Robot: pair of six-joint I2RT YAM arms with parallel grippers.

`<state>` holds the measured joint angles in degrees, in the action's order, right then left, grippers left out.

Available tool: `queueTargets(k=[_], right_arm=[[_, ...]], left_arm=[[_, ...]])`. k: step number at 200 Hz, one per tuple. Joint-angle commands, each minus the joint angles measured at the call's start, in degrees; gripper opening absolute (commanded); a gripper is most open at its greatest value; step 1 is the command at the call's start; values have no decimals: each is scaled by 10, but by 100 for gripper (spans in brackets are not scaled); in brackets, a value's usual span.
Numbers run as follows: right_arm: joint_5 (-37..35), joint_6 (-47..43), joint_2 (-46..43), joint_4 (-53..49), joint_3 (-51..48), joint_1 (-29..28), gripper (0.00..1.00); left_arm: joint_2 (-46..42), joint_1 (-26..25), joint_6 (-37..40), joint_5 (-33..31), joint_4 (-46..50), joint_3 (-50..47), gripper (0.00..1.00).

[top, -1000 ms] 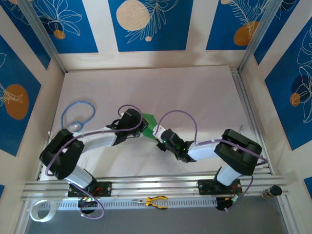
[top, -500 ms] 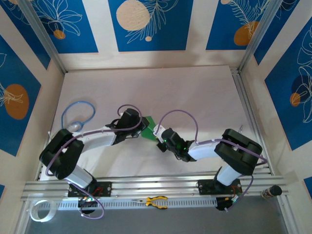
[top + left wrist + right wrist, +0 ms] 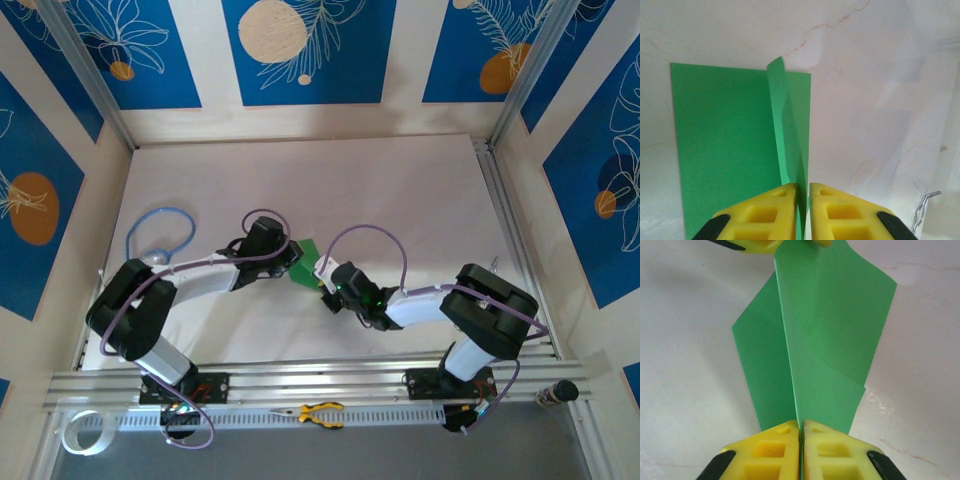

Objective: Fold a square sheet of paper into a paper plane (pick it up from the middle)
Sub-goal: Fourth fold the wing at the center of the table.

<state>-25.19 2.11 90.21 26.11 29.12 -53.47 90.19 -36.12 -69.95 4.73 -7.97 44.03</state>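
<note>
Centrally, the left gripper (image 3: 802, 187) is pinching the green paper sheet (image 3: 725, 145). Its yellow fingers (image 3: 765, 212) are pressing together on a raised fold that is standing up from the rest of the sheet. The wider part of the sheet is stretching away from the fingers, apparently lying flat on the white table (image 3: 880, 100), with straight edges and a square far corner.

Facing it, the right gripper (image 3: 800, 426) is clamping the same paper. Its own yellow fingers (image 3: 835, 450) are squeezing tight on a centre crease. Seen from this wrist, green panels are fanning out on either side of the crease, and the left gripper's fingertips are gripping the paper's far end.

From overhead, both arms are reaching inward and meeting near the middle of the table, a little toward the near side. The green paper is showing as a small patch between the two grippers, and its exact shape there is hard to make out.

A blue cable loop (image 3: 160, 232) is lying well off to the left. Yellow-handled pliers (image 3: 320, 412) are resting on the near rail between the arm bases.
</note>
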Motion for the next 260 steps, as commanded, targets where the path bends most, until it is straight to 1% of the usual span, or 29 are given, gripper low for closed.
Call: queueTargets(k=[1,83,92,104,120,131,148,194,230,260], right_arm=[[15,32,-13,-31,20,7,11],[36,59,-16,-30,19,16,5],[40,62,-17,-28,18,18,5],[45,67,-17,-29,17,21,3],[56,79,-20,-28,15,27,2],[70,90,-21,-26,14,32,1],[95,109,-24,-18,10,43,1],[181,168,-30,2,0,80,0],[218,193,-35,6,-6,105,0],[227,203,-40,12,-13,113,0]], left_arm=[[9,5,8,15,9,17,14],[7,5,4,14,11,22,14],[6,5,5,13,13,22,15],[3,5,7,11,16,24,21],[-6,4,13,0,25,24,25],[-16,5,17,-11,33,23,29],[-33,5,22,-30,46,18,32],[-71,6,23,-62,55,-2,35],[-68,6,22,-56,49,-5,35],[-57,5,21,-45,35,-5,35]])
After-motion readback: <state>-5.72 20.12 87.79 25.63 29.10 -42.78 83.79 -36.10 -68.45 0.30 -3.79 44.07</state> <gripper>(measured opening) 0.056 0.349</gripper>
